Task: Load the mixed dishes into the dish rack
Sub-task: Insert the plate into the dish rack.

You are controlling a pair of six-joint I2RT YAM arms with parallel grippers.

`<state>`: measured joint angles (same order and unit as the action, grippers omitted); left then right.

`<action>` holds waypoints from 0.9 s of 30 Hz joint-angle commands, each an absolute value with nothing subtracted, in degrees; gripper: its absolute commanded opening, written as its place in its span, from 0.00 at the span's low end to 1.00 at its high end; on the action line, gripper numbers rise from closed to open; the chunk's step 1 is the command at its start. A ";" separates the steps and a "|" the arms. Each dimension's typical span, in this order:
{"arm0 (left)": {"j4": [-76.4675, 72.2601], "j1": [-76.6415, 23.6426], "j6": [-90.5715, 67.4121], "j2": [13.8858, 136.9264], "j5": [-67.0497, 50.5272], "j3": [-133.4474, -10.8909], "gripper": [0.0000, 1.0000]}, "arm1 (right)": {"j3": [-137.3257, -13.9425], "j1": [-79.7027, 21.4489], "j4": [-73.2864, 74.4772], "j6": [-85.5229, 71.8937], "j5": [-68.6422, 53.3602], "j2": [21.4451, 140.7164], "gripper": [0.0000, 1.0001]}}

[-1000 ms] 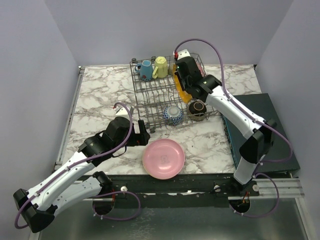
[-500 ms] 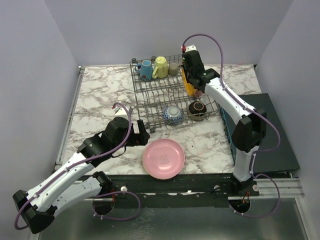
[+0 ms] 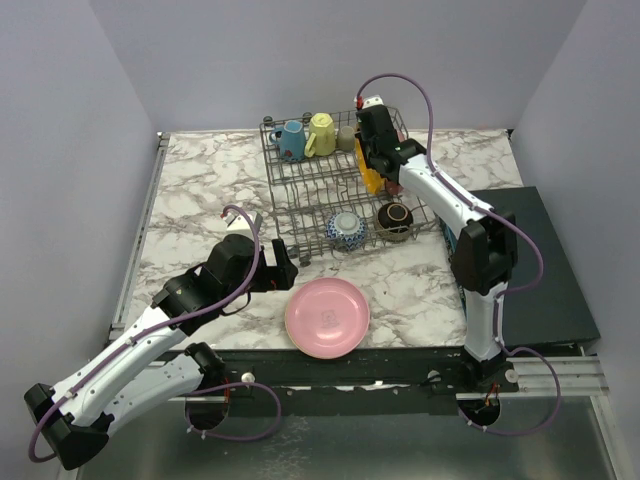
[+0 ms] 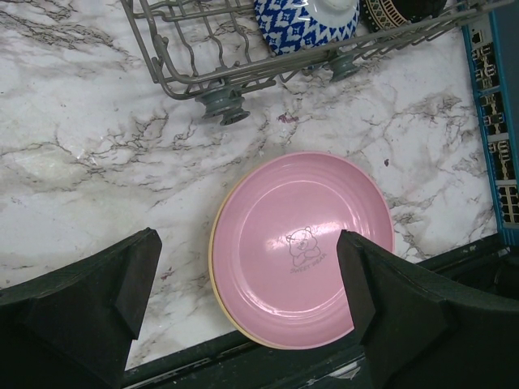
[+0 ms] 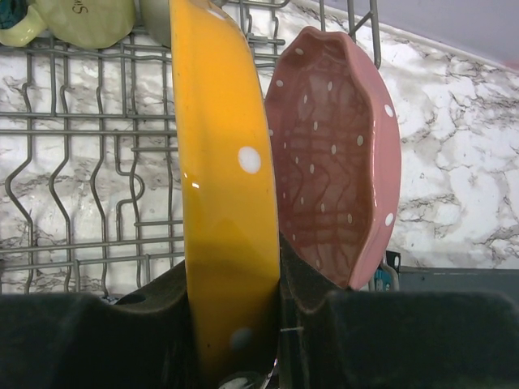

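The orange-yellow dotted plate (image 5: pixel 223 186) stands on edge between the jaws of my right gripper (image 5: pixel 235 324), which is shut on it over the back right of the dish rack (image 3: pixel 310 190). A scalloped pinkish-red plate (image 5: pixel 340 154) stands upright just to its right. Blue (image 3: pixel 292 140), pale yellow (image 3: pixel 321 133) and grey (image 3: pixel 346 138) mugs sit at the rack's back. The blue-white bowl (image 3: pixel 347 229) and dark brown bowl (image 3: pixel 396 218) are in its front row. A pink plate (image 4: pixel 304 243) lies flat on the table under my open left gripper (image 4: pixel 247 259), with a pale rim showing beneath it.
A dark flat box (image 3: pixel 530 260) lies along the table's right side, next to the right arm. The rack's foot (image 4: pixel 225 105) stands just behind the pink plate. The table's dark front edge (image 4: pixel 243 365) runs right below that plate.
The right gripper has lowered the orange-yellow plate, already on edge, toward the rack beside the scalloped plate. The left arm has barely moved.
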<state>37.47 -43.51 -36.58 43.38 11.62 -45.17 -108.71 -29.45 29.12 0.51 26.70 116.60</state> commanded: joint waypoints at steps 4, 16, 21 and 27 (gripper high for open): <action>37.15 -43.03 -36.47 42.73 13.10 -44.30 0.99 | -112.68 -28.81 20.94 0.18 26.46 117.16 0.00; 37.24 -42.81 -36.56 42.49 13.18 -44.28 0.99 | -113.28 -28.78 20.08 -1.82 25.64 119.04 0.00; 37.20 -42.63 -36.56 42.19 13.27 -44.21 0.99 | -113.63 -28.80 20.29 -2.02 25.45 120.02 0.00; 37.26 -42.46 -36.65 42.00 13.27 -44.21 0.99 | -113.39 -28.78 20.39 -2.59 25.37 121.14 0.00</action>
<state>37.45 -42.85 -36.60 42.76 12.03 -44.84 -110.02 -29.12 26.37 -1.45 25.17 120.62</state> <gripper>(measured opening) 0.987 0.287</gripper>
